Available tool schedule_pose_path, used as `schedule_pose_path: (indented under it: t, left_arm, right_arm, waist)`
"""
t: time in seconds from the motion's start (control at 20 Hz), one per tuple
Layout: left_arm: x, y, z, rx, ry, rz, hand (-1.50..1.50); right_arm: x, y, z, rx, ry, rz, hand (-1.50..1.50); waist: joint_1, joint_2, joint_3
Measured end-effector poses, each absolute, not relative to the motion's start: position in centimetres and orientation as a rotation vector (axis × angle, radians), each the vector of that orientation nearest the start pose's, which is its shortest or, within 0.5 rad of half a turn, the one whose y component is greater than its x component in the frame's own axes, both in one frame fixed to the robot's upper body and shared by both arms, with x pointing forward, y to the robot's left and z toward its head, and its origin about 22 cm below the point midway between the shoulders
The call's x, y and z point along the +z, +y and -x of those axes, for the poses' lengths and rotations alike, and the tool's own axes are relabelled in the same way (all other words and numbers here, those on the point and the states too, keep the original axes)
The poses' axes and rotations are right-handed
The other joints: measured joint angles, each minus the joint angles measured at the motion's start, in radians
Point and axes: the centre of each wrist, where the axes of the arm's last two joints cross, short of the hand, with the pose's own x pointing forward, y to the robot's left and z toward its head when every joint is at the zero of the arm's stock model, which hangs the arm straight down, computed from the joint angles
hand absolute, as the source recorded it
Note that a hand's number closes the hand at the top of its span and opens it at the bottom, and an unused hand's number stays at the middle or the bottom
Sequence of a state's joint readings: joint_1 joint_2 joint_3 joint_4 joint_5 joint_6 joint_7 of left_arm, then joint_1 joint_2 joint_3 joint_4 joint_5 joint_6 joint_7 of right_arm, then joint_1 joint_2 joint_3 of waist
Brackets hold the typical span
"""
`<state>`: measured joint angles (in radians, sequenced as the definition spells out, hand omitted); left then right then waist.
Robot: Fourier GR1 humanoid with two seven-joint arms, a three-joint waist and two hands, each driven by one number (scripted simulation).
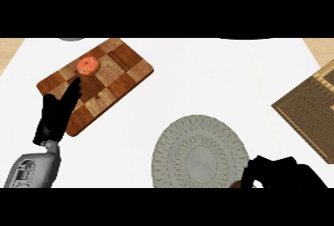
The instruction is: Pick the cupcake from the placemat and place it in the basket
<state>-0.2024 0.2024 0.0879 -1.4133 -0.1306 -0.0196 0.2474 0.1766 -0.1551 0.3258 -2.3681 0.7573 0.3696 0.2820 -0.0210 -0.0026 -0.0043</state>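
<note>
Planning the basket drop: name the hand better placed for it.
Right hand: curled, apparently round the cupcake, at the placemat's edge; basket on its side. Left hand hovers over the wooden board's edge.

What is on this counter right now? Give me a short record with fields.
counter: white
left hand: open, fingers straight, over the checkered wooden board
on board: round orange item
placemat: round, grey
right hand: at placemat's lower right edge
cupcake: partly visible at placemat's lower edge, by right hand
basket: woven, at right edge, apart from placemat
</note>
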Motion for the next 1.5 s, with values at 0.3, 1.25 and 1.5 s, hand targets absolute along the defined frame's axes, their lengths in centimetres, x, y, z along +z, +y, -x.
schedule_pose_path:
  t: [0.3,1.25,1.5]
  left_arm:
    - [2.6,28.4,-29.0,-0.205,-1.347,-0.284,0.0]
    - [2.6,28.1,-29.6,-0.213,-1.36,-0.274,0.0]
    - [3.0,27.5,-29.4,-0.213,-1.36,-0.264,0.0]
  right_arm:
    - [17.5,-20.1,-16.9,0.852,-1.714,0.621,1.5]
    - [33.6,-36.9,-23.8,0.917,-1.473,1.102,1.5]
    - [33.5,-41.0,-25.4,0.958,-1.481,1.052,1.5]
  waist:
    - [0.006,-0.001,-0.001]
    - [0.022,0.004,0.004]
    - [0.028,0.005,0.005]
